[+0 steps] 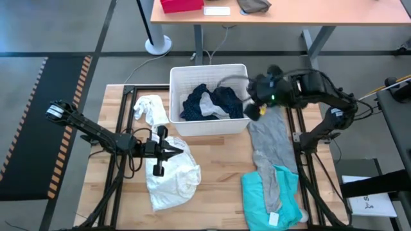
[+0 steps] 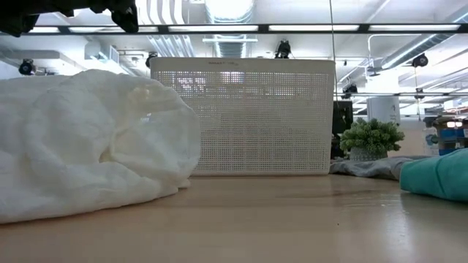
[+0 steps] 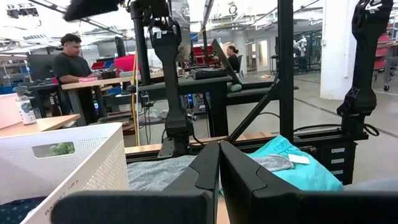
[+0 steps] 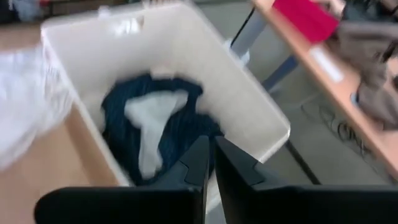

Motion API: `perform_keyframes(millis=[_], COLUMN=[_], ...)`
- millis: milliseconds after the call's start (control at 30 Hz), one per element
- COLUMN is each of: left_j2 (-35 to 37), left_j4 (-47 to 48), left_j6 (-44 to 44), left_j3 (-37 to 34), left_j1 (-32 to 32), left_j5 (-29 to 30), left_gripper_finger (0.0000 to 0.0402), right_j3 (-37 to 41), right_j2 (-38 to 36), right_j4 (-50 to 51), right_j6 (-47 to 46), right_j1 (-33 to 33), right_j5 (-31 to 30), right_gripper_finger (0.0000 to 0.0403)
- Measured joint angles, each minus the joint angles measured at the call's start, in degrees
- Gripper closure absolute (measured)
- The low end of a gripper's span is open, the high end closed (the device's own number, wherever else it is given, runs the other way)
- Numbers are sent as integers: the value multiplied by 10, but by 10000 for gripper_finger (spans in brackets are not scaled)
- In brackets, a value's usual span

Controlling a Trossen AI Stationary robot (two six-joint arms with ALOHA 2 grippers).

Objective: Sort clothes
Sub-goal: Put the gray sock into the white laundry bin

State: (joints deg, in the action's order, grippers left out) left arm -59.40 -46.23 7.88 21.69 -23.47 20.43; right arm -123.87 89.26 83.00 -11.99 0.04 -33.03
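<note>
White basket (image 1: 209, 76) holds navy clothes (image 1: 221, 101); grey tee (image 1: 273, 144), turquoise piece (image 1: 257, 192), white shirt (image 1: 172, 173) outside.

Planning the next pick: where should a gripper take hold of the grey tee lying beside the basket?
Pinch the grey tee at its bunched, narrow middle, coming straight down. It lies flat and long on the table, its lower end overlapping the turquoise piece, so folds there give something to grasp.

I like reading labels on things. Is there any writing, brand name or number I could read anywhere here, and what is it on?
Basket wall: small raised lettering, too small to read for sure.
White paper beside the table: dark marks, too blurred to read.
Tag on the turquoise piece: no readable text.
Nothing else carries legible writing.
</note>
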Motion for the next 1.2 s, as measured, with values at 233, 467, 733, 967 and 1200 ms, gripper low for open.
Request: perform_keyframes(millis=[233,467,733,967,1200], left_j2=[0,0,0,0,0], left_j4=[0,1,2,2,2], left_j6=[0,0,0,-2,-2], left_j3=[0,0,0,0,0], left_j1=[0,0,0,0,0], left_j5=[0,0,0,0,0], left_gripper_finger=[402,402,402,402,402], right_j3=[44,134,293,401,482], right_j2=[-20,-60,-100,-110,-111], right_j4=[71,69,66,11,-74], right_j6=[-90,-214,-397,-548,-680], right_j1=[102,185,290,391,468], right_j5=[-25,-27,18,81,110], right_gripper_finger=[402,403,403,403,403])
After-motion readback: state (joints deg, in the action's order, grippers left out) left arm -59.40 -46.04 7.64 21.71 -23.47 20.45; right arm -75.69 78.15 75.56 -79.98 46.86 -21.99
